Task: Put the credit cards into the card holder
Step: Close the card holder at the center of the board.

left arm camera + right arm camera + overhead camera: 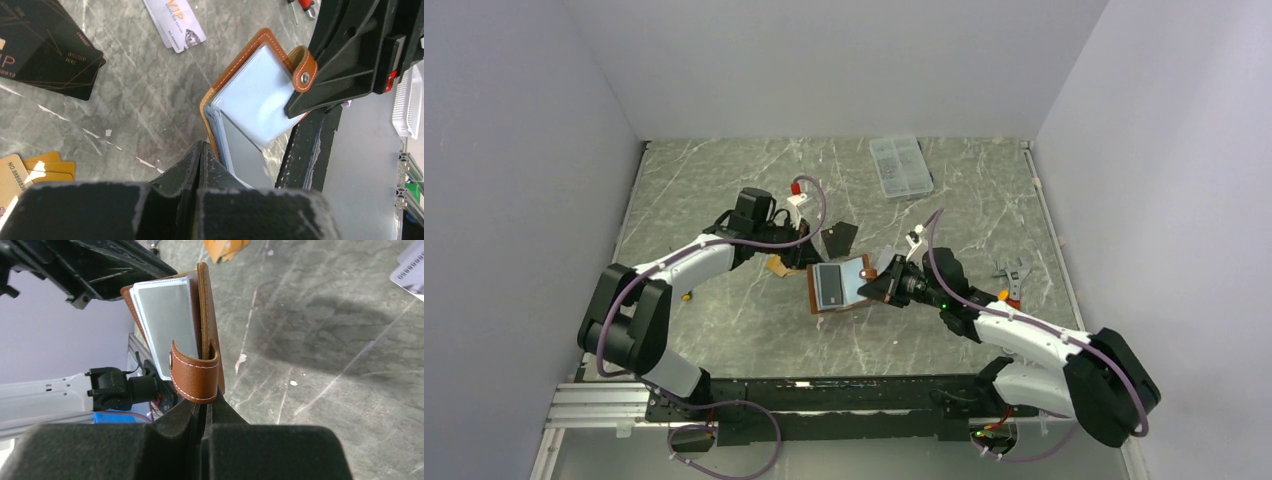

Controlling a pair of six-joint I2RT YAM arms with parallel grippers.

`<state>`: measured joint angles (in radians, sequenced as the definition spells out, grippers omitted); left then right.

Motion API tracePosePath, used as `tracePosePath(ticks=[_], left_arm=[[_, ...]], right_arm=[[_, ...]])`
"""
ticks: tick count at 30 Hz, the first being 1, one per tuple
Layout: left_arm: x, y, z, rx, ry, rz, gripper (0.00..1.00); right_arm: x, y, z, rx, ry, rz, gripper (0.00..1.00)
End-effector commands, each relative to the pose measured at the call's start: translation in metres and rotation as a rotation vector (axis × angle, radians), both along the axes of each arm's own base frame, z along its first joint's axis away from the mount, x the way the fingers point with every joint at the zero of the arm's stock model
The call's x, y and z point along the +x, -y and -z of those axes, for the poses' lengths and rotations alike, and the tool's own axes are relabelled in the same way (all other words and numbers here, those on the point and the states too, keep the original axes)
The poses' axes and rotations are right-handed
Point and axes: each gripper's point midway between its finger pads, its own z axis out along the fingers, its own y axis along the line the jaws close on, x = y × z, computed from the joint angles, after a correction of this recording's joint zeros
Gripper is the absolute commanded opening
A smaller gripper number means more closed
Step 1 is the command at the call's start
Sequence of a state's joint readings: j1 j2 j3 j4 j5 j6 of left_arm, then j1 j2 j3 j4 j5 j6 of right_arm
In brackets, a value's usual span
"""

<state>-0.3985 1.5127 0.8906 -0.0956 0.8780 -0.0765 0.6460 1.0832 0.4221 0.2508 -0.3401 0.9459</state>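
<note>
Right hand (206, 407) on card holder (212, 330)

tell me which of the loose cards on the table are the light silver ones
The silver-grey cards with VIP print, at the top of the left wrist view. The black cards lie left of them, the orange-tan cards at lower left.

The card holder (255, 95) is tan-brown leather with pale stitching along its edge, and pale blue-grey inside. Its snap tab (302, 62) has white stitching and a silver stud. The black cards (45, 50) bear thin gold lines, the silver-grey cards (175, 22) faint print, and the orange-tan cards (30, 170) dark numbers. The desk (135, 90) is grey-green marble veined white. The left hand (201, 152) and right hand (207, 407) are black.
</note>
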Motion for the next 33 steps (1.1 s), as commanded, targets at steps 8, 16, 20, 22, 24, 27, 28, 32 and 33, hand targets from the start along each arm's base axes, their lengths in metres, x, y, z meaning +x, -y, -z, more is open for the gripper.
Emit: tracePosePath(ticks=[8,16,20,22,24,27,28,32,33], left_arm=[[0.012,0.014,0.029,0.054,-0.13,-0.075,0.03],[0.009,0.036,0.045,0.074,-0.189,-0.034,0.03],[0.016,0.037,0.036,0.076,-0.146,-0.038,0.03],[0.016,0.037,0.031,0.076,-0.121,-0.033,0.03],[0.013,0.037,0.028,0.073,-0.105,-0.023,0.03],[0.005,0.039,0.029,0.082,-0.083,0.007,0.04],[0.002,0.04,0.029,0.085,-0.076,0.018,0.04],[-0.01,0.048,0.032,0.112,-0.045,0.066,0.04],[-0.012,0.049,0.032,0.118,-0.035,0.075,0.04]], right_arm=[[0.018,-0.027,0.028,0.093,-0.06,0.008,0.0],[0.014,-0.038,0.065,0.108,-0.196,-0.03,0.0],[0.012,-0.03,0.079,0.087,-0.253,-0.01,0.06],[0.013,-0.025,0.085,0.046,-0.266,0.007,0.24],[0.015,-0.019,0.091,-0.027,-0.276,0.033,0.36],[0.016,-0.007,0.098,-0.158,-0.262,0.071,0.44],[0.014,-0.004,0.101,-0.202,-0.261,0.08,0.46],[0.007,0.005,0.11,-0.357,-0.24,0.085,0.49],[0.008,0.006,0.109,-0.387,-0.218,0.092,0.49]])
